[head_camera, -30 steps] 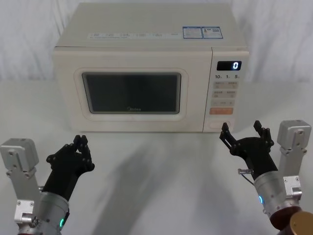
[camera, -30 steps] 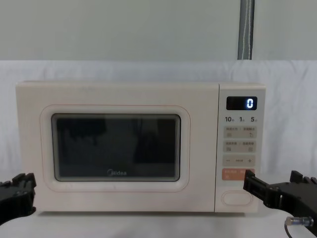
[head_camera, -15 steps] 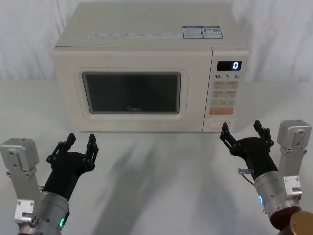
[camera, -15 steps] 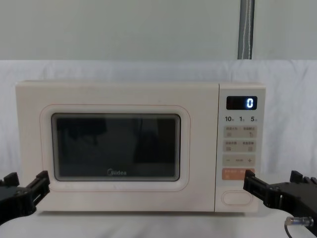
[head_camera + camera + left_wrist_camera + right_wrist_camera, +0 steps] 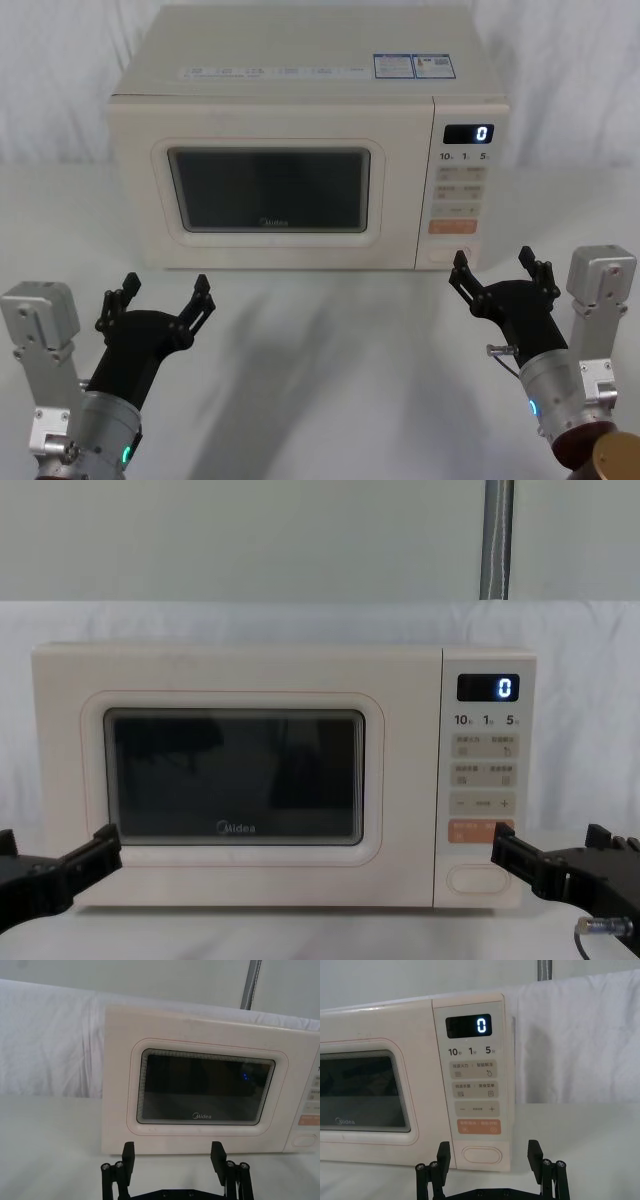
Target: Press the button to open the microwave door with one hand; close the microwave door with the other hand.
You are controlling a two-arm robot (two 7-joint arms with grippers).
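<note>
The cream microwave (image 5: 300,90) stands at the back of the table with its display reading 0. Its door (image 5: 268,190), with the dark window, sits flush against the body. The wide oval button (image 5: 481,1154) is the lowest key of the control panel, below the orange key (image 5: 479,1126). My right gripper (image 5: 494,262) is open and hovers just in front of the panel's bottom, a little short of the button (image 5: 452,256). My left gripper (image 5: 165,290) is open too, low in front of the door's left lower corner, and holds nothing.
A white cloth covers the table (image 5: 330,360) and hangs as a backdrop behind the microwave. A grey pole (image 5: 496,540) rises behind it at the right. Bare tabletop lies between the two arms in front of the door.
My left gripper's fingers have spread from shut to wide open while the arm stayed in place. The right gripper, the door and the display have not changed.
</note>
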